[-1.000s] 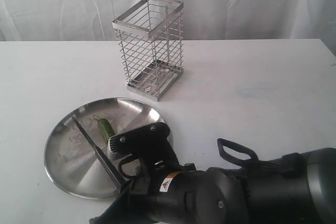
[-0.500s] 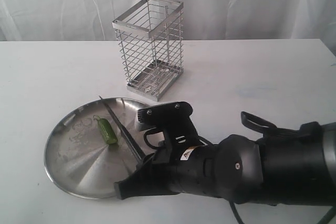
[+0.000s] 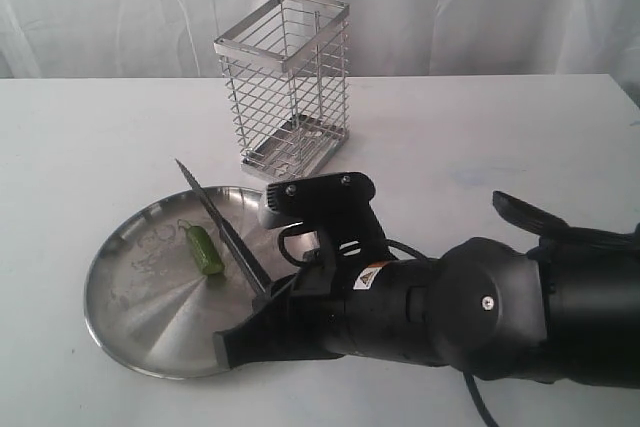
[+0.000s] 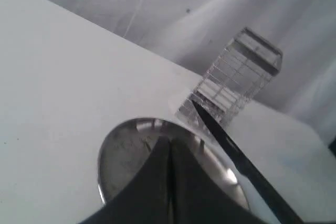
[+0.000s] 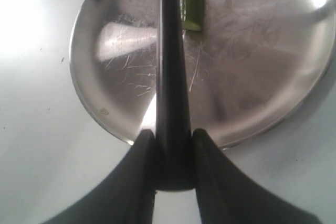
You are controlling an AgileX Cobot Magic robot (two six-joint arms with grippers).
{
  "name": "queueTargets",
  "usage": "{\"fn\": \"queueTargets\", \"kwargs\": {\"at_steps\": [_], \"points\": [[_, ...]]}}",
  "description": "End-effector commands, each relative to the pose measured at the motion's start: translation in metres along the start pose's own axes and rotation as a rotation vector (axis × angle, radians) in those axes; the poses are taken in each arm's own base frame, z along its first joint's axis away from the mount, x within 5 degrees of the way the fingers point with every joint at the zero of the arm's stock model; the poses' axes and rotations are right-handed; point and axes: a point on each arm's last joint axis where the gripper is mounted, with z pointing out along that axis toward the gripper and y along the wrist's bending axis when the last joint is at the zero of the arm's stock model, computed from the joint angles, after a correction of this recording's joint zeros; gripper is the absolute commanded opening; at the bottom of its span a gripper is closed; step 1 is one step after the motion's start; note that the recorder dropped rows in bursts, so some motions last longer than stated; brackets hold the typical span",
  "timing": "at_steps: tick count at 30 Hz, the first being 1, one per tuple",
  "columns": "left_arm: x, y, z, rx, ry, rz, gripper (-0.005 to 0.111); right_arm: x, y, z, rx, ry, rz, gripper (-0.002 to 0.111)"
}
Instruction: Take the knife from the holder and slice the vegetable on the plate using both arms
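Right gripper (image 5: 173, 140) pinches the knife (image 3: 218, 222), blade tilted just right of the chili (image 3: 205, 252) on the plate (image 3: 130, 297) at lower left; left gripper (image 4: 169, 148), pressed together and empty, should steady the chili before a square cut.

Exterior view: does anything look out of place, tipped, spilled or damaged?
Nothing stands out. The holder stands upright and empty, the chili pepper lies on the plate, and the right hand holds the knife slanted over the plate.
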Motion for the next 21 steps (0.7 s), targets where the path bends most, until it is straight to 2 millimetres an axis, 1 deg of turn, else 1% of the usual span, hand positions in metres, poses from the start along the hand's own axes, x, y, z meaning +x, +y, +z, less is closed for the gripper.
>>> {"fn": "queueTargets", "kwargs": {"at_steps": [1,2,3,4,5,7,8,9,10,11,12,14,15,17,20,21], "points": [[-0.030,-0.044,-0.010,0.227,0.257,0.289,0.000,0.000,0.002,-0.003,-0.020,0.021,-0.011,0.000],[-0.031,-0.050,-0.006,0.251,0.330,0.298,0.000,0.000,0.002,-0.003,-0.020,0.021,-0.011,0.000],[-0.034,-0.059,0.004,0.272,0.468,0.333,0.000,-0.001,0.002,-0.003,-0.021,0.019,-0.011,0.000],[-0.036,-0.062,0.014,0.269,0.564,0.401,0.002,-0.001,0.001,-0.003,-0.020,0.018,-0.019,0.000],[-0.038,-0.064,0.023,0.265,0.610,0.455,0.008,0.000,0.002,-0.003,-0.023,0.025,-0.041,0.000],[-0.045,-0.069,0.048,0.290,0.647,0.594,0.034,0.001,0.000,-0.003,-0.028,0.047,-0.087,0.000],[-0.049,-0.070,0.065,0.281,0.638,0.637,0.054,0.001,-0.006,-0.003,-0.027,0.069,-0.081,0.000],[-0.050,-0.070,0.081,0.258,0.635,0.640,0.065,0.000,-0.012,-0.004,-0.021,0.084,-0.061,0.000],[-0.051,-0.071,0.096,0.233,0.646,0.616,0.070,-0.003,-0.019,-0.006,-0.015,0.091,-0.048,0.000],[-0.049,-0.070,0.109,0.209,0.689,0.575,0.068,-0.008,-0.026,-0.011,-0.003,0.076,-0.047,0.000],[-0.046,-0.069,0.122,0.170,0.723,0.503,0.063,-0.014,-0.034,-0.017,0.015,0.048,-0.047,0.000],[-0.043,-0.067,0.135,0.129,0.744,0.440,0.057,-0.019,-0.043,-0.025,0.029,0.047,-0.093,0.000],[-0.041,-0.065,0.141,0.112,0.746,0.425,0.057,-0.019,-0.046,-0.029,0.030,0.066,-0.124,0.000],[-0.040,-0.064,0.151,0.097,0.738,0.420,0.057,-0.014,-0.054,-0.036,0.032,0.152,-0.241,0.000],[-0.040,-0.064,0.160,0.091,0.750,0.418,0.058,-0.005,-0.063,-0.043,0.066,0.294,-0.509,0.000],[-0.041,-0.066,0.162,0.094,0.754,0.418,0.060,-0.005,-0.065,-0.045,0.080,0.317,-0.569,0.000]]}}
